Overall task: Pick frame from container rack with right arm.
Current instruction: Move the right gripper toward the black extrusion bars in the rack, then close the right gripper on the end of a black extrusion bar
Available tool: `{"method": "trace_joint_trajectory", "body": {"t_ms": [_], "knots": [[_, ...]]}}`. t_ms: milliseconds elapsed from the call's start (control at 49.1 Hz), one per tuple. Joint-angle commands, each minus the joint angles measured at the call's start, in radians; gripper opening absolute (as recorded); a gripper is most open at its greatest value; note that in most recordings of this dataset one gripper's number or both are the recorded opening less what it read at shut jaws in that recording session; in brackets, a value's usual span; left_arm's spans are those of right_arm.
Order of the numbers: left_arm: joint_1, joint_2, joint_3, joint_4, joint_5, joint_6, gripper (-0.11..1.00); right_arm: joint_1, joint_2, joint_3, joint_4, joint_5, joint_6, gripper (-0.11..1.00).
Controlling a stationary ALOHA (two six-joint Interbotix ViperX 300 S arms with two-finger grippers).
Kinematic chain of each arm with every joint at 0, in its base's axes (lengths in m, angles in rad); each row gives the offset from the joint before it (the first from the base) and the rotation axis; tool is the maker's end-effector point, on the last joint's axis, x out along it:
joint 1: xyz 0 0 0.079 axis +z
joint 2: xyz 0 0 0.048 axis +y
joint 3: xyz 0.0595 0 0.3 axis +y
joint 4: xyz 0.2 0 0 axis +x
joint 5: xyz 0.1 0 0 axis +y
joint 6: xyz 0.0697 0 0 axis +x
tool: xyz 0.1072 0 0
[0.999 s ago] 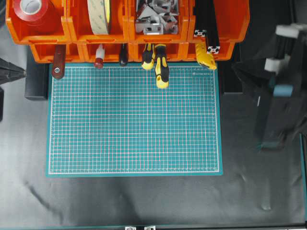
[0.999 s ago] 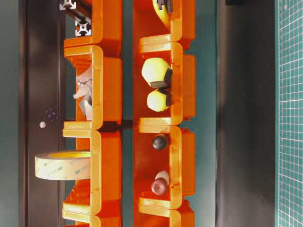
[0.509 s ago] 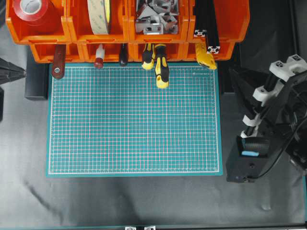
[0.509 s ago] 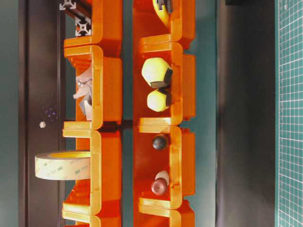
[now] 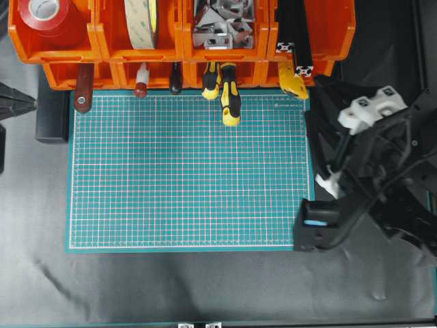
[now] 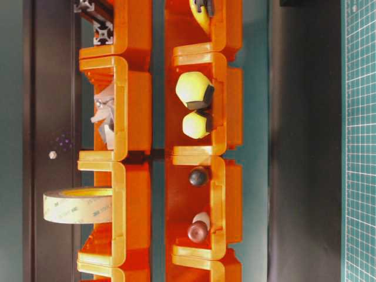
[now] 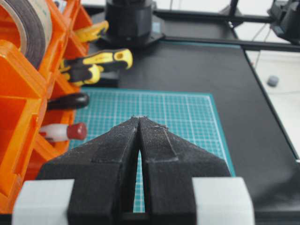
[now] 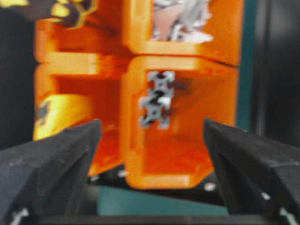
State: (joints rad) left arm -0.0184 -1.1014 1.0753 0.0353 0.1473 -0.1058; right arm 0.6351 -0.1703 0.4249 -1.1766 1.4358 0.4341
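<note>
The right arm stands over the bench right of the green mat, its end effector released, fingers wide apart, facing the container rack. Two grooved black frame bars with silvery cut ends lie in the rack's upper right bin. The left end effector is clenched, empty; its fingers are textured black

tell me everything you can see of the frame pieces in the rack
Two frame bars lie side by side in the right-hand upper bin of the orange container rack. They look like slim black aluminium extrusion with grooved sides, and their silvery cross-shaped cut ends poke out of the bin's open front, one farther than the other. Nothing grips them: the right gripper is open and apart from them.
</note>
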Motion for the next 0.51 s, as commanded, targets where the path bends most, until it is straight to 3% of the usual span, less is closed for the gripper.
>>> {"method": "trace_joint_trajectory", "body": {"t_ms": [0,489], "knots": [[0.003,0.006,-0.015,0.003,-0.005,-0.003,0.0,-0.026,0.005,-0.003,-0.041,-0.014,0.012,0.83],[0.003,0.006,-0.006,0.003,-0.003,-0.005,0.0,-0.143,0.026,0.055,-0.061,-0.04,0.066,0.83]]}}
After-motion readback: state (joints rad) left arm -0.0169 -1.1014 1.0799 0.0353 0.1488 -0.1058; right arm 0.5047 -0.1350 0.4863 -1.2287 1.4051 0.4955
